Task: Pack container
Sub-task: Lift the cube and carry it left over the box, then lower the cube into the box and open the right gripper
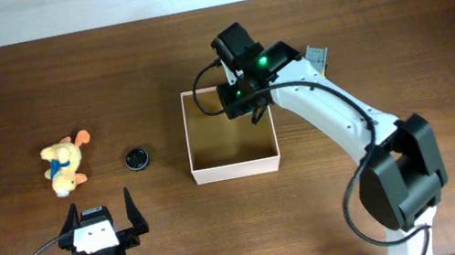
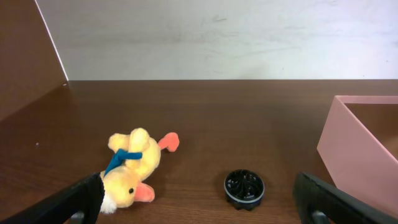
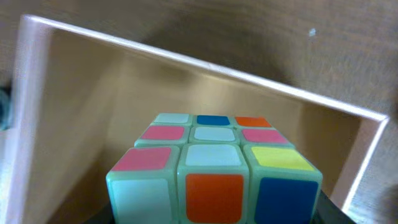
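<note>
Placement under way, judging by the scene: holding a multicoloured puzzle cube [image 3: 214,171] clamped in the right gripper [image 1: 251,105], above the far right part of the container [image 1: 236,169], with the cube hanging over the tan floor and, as far as the wrist view tells, not yet touching it. Finding the container a little right of centre on the tabletop [image 1: 2,109], open side up, pink walls outward, the brown inside showing bare wherever the arm is not hiding it. Resting the left gripper [image 1: 98,208] at the near left, jaws wide apart and grasping nothing, facing a yellow plush duck [image 1: 65,166] and a small round black object [image 1: 138,158], both lying on the wood left of the container and well apart from it. Treating this as the first item going in, with the other three probably waiting their turn. Calling next, most likely, for lowering the cube gently to the floor, staying clear of the far and right walls, then spreading the jaws and lifting straight up so as not to drag the cube or nudge the light cardboard sideways. Needing, after that, a reach by the left arm toward the duck or the black piece.
</note>
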You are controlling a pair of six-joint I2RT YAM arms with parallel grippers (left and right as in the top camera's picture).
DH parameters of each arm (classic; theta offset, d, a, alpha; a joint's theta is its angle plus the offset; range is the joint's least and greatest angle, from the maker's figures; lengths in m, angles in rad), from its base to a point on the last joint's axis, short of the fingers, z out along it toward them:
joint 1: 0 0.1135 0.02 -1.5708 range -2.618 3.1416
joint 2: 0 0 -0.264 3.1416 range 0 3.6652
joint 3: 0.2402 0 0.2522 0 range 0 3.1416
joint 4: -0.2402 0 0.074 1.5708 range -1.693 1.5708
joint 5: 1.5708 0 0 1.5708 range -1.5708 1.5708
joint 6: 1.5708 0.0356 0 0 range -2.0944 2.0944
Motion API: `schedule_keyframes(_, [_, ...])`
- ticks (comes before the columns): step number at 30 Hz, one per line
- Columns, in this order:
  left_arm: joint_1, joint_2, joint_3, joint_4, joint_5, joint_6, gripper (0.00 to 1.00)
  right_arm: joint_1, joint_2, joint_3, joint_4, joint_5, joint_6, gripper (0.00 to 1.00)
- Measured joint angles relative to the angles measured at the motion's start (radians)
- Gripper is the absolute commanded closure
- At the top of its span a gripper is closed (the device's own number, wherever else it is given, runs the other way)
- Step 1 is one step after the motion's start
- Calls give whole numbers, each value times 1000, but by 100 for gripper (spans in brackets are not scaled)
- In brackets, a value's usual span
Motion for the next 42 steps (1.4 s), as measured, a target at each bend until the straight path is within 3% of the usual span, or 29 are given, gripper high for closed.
schedule_keyframes(15, [0,0,0,0,0,0,1,3,51,0,11,98,63,54])
schedule_keyframes(22, [0,0,0,0,0,0,1,3,51,0,17,106,68,39])
schedule_keyframes(32, [0,0,0,0,0,0,1,4,51,0,47,105,66,38])
schedule_keyframes(42, [0,0,0,0,0,0,1,50,51,0,113,29,-34,28])
